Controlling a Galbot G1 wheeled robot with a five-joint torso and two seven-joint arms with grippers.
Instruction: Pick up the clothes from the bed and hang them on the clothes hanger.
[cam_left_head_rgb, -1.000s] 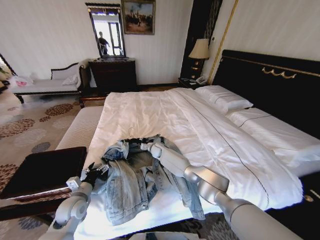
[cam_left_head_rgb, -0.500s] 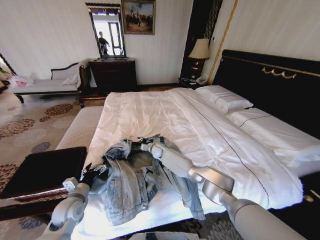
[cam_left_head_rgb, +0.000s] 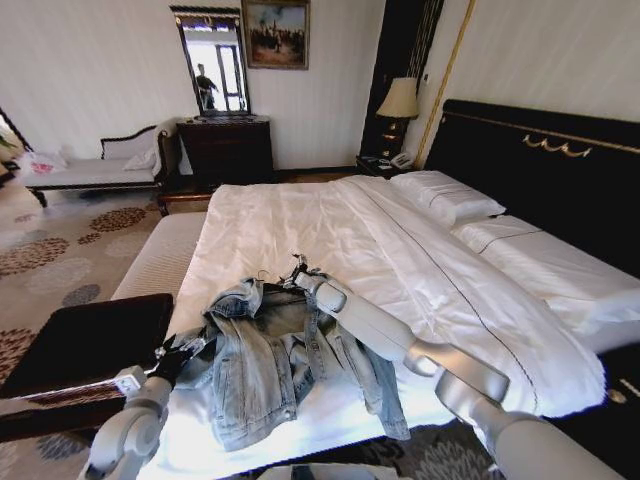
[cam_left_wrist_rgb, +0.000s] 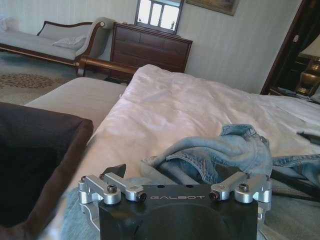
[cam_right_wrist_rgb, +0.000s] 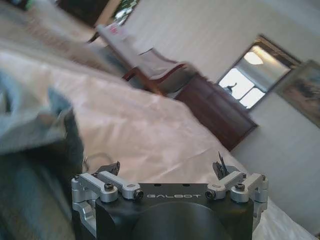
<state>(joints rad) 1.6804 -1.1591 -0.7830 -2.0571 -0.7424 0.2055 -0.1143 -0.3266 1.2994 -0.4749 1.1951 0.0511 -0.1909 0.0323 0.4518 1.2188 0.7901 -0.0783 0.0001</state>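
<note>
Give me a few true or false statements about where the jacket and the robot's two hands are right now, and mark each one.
1. The denim jacket lies crumpled on the bed. True.
2. The jacket hangs on a hanger on the wall. False: it lies on the white sheet.
3. The right hand is at the jacket's collar end, fingers open. True.
4. The left hand is up by the pillows. False: it is at the jacket's edge by the bed's near corner.
5. A lamp stands beside the headboard. True.
</note>
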